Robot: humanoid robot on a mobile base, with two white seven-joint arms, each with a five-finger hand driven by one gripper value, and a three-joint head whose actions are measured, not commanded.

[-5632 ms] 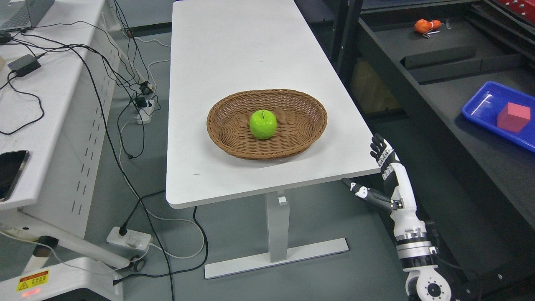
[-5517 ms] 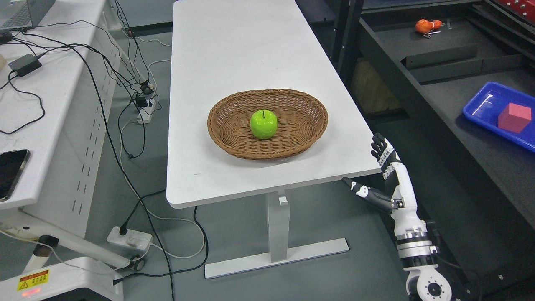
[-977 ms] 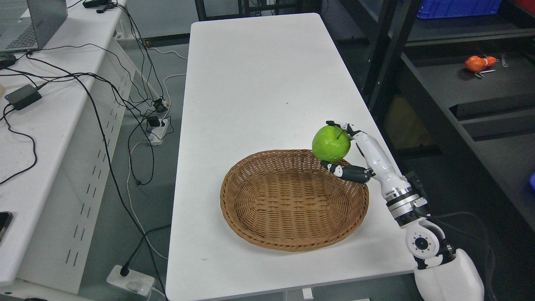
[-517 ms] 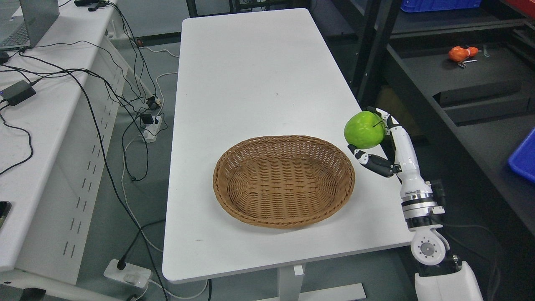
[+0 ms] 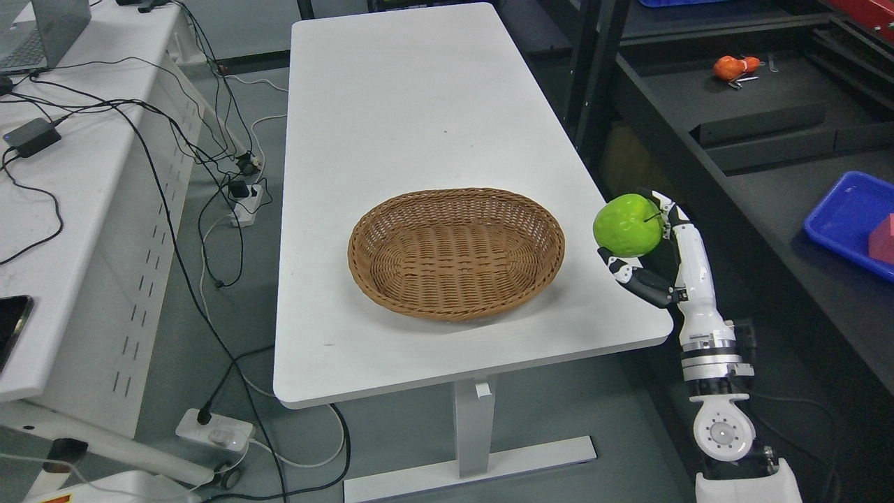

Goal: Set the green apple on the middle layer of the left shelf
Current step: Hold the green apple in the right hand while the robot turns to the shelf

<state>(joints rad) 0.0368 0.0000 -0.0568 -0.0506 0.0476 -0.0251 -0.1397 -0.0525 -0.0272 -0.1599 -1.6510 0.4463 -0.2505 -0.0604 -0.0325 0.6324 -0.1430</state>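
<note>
The green apple [image 5: 628, 224] is held in my right hand [image 5: 653, 241], lifted in the air just past the right edge of the white table [image 5: 419, 112]. The fingers wrap it from behind and the thumb sits under it. The brown wicker basket [image 5: 456, 252] on the table stands empty to the left of the apple. My right arm rises from the lower right corner. The black shelf unit [image 5: 754, 140] is to the right of the hand. My left arm does not show.
A blue tray [image 5: 841, 220] with a red block [image 5: 883, 241] lies on the black shelf at right; an orange object [image 5: 731, 66] lies further back. Black uprights [image 5: 590, 70] stand by the table's right side. A desk with cables, adapter and power strips [image 5: 216, 433] is on the left.
My right hand has lifted the apple out of the basket and carried it right, past the table edge. The camera has shifted, so the whole scene has slid in the picture.
</note>
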